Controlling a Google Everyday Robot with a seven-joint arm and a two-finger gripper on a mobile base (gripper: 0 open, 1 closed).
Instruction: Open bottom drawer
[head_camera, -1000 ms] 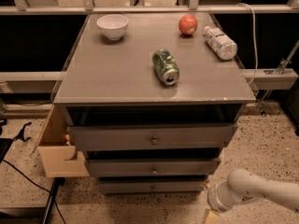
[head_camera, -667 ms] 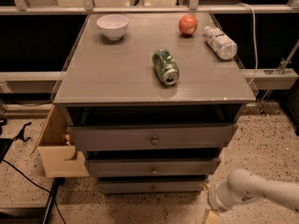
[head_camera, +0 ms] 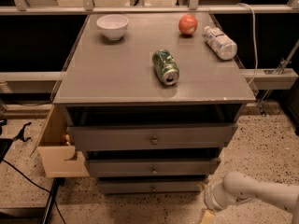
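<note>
While the grey cabinet (head_camera: 117, 73) filled most of my view, nothing of the job looked done: the arm (head_camera: 261, 195) lay low at the right, down by the floor, and the bottom drawer (head_camera: 121, 187), lowest of three fronts, sat closed and set back under the one above. My gripper (head_camera: 209, 208) was near that drawer's right corner, holding nothing I could see; how wide it stood I couldn't tell. Reaching the knob (head_camera: 152, 188) and pulling were all left
</note>
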